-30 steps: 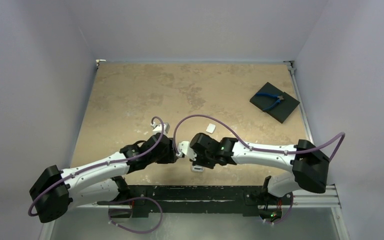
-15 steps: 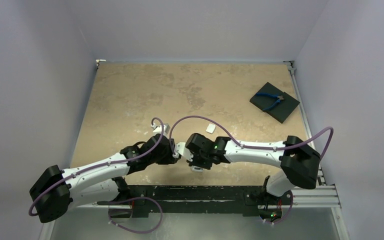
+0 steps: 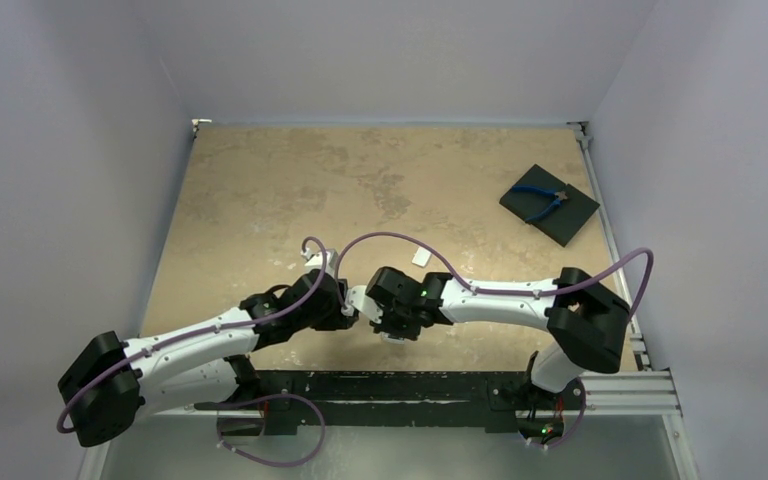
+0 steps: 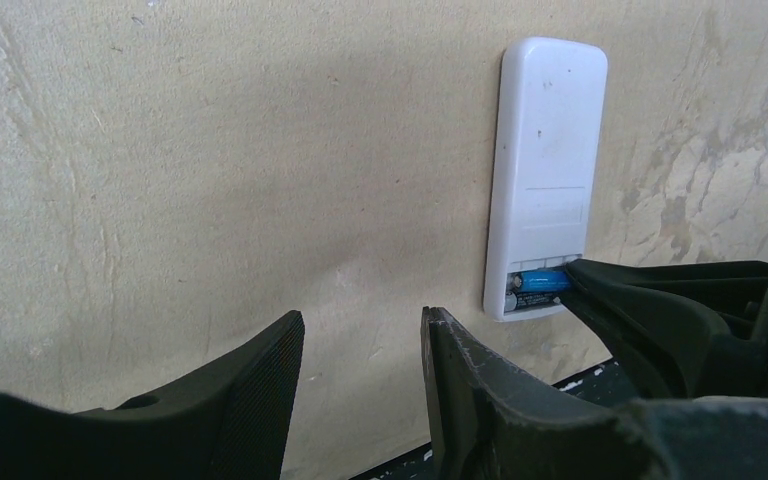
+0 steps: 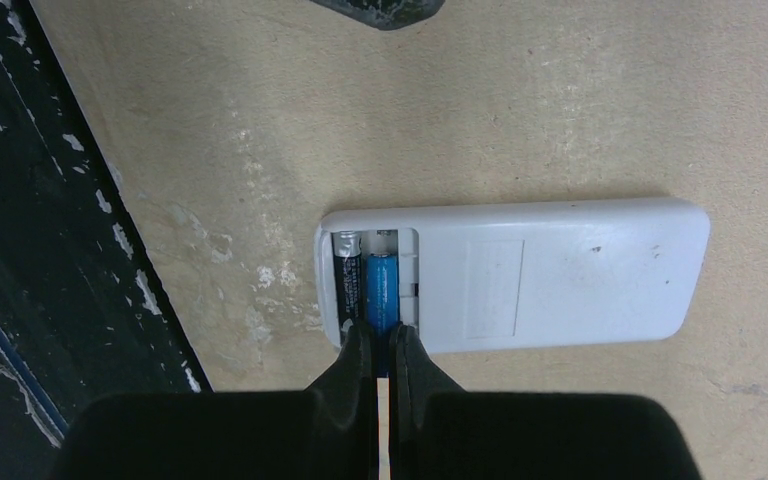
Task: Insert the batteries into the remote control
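The white remote control [image 5: 560, 275] lies back up near the table's front edge, its battery bay open. The blue battery [image 5: 382, 285] and the dark battery [image 5: 346, 280] lie side by side in the bay. My right gripper [image 5: 381, 335] is shut, its tips resting on the near end of the blue battery. In the left wrist view the remote [image 4: 545, 150], the blue battery [image 4: 540, 280] and the right gripper [image 4: 575, 278] all show. My left gripper [image 4: 362, 320] is open and empty, above the table just left of the remote. From above, both grippers hide most of the remote.
A small white piece [image 3: 420, 256] lies on the table beyond the grippers. Blue-handled pliers [image 3: 545, 200] lie on a black square pad [image 3: 572, 226] at the far right. The dark front rail [image 5: 20, 250] runs just beside the remote's battery end.
My right arm has swung left, its elbow moving in, and its gripper tips have stayed nearly in place over the remote. The left arm has barely moved.
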Controlling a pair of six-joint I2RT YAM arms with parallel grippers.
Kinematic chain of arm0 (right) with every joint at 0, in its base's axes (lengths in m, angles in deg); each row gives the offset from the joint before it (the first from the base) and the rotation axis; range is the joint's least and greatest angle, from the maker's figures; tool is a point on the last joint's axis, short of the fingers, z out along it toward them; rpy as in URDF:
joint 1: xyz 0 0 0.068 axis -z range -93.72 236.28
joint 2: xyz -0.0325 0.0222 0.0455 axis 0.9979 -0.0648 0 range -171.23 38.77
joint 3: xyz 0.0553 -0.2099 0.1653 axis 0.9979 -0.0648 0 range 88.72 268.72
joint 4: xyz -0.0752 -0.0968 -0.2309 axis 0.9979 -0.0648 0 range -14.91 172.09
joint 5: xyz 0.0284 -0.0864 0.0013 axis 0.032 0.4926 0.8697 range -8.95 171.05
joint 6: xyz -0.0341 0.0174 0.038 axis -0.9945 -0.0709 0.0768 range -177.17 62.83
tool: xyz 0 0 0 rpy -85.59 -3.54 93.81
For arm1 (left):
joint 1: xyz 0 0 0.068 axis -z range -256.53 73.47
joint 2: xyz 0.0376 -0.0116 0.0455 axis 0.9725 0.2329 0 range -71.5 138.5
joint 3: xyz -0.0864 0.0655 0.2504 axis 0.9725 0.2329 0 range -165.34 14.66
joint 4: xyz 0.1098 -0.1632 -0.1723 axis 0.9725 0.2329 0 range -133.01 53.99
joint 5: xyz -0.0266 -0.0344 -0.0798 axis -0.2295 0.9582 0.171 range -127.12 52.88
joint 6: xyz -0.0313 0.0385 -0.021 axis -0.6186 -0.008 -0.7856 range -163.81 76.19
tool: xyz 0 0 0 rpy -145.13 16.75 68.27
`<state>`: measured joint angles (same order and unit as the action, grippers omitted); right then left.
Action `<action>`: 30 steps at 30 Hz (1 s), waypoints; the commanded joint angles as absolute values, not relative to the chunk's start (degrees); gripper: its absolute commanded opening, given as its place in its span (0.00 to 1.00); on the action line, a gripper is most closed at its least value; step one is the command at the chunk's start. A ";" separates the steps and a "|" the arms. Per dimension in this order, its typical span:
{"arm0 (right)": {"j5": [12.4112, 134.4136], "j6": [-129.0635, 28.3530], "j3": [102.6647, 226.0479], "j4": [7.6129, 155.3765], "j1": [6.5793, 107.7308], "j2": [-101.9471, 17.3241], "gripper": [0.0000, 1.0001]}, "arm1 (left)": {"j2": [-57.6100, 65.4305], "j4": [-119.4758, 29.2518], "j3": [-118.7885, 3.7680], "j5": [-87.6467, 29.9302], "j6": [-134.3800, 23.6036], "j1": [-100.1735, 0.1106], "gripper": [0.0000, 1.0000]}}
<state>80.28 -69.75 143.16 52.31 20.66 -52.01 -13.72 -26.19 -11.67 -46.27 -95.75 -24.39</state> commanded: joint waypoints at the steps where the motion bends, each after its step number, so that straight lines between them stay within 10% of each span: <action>1: 80.38 -68.50 145.65 52.25 20.28 -52.04 0.05 | -14.95 -28.42 -10.97 -45.84 -96.63 -24.43 0.46; 30: 80.67 -66.73 146.55 52.12 20.28 -53.26 0.23 | -13.67 -30.24 -10.30 -43.72 -96.94 -24.49 0.46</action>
<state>80.28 -67.63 144.12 52.20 20.59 -52.84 -13.63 -27.54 -10.07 -44.71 -95.90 -24.41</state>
